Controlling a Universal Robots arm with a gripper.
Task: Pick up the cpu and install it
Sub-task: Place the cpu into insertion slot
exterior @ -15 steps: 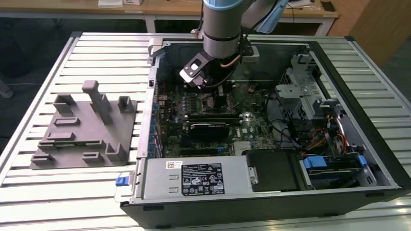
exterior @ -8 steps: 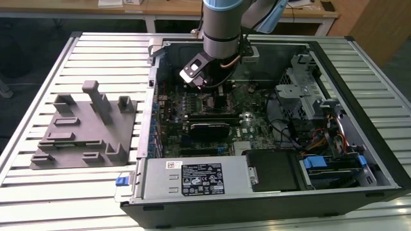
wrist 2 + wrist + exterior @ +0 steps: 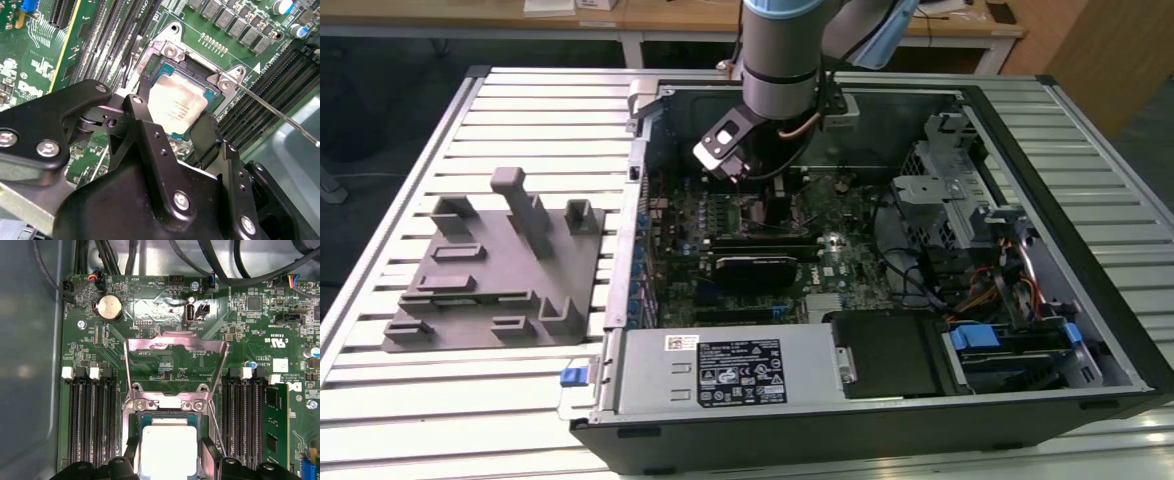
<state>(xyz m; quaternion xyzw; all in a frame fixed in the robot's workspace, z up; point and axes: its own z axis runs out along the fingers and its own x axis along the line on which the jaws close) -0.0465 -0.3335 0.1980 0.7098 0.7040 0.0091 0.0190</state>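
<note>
The cpu (image 3: 177, 102), a flat square chip with a silvery-white top, lies in the dark socket frame (image 3: 165, 52) on the green motherboard; it also shows in the first wrist view (image 3: 167, 447). My gripper (image 3: 172, 117) reaches down into the open computer case (image 3: 881, 395), and its black fingers (image 3: 135, 107) sit at two opposite edges of the chip, open around it. The chip's near part is hidden behind the fingers. The socket's metal load plate (image 3: 175, 347) stands flipped open.
A thin metal lever (image 3: 275, 112) sticks out beside the socket. Memory slots (image 3: 92, 425) flank it on both sides. A grey plastic fixture (image 3: 494, 270) with upright posts stands on the slatted table at the exterior view's left. Cables and drive bays (image 3: 974, 250) fill the case's right side.
</note>
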